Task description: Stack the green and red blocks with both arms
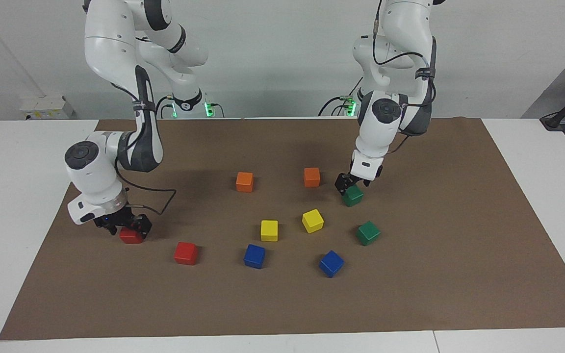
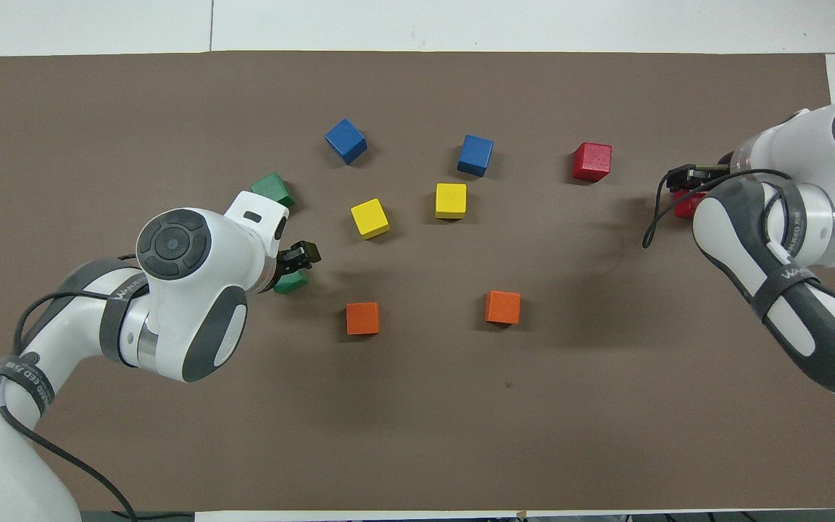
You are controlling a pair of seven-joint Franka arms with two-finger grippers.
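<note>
arms [image 1: 115, 44]: white shells | grey joint bands | black cables, lettered straps

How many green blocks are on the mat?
2. One green block sits under the left tool, near an orange block. The other green block lies free, farther from the robots, beside a blue block. None seems hidden.

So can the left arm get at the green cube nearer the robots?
Probably yes: the left gripper already hangs right over that green cube, and the orange cube beside it stands apart.
</note>
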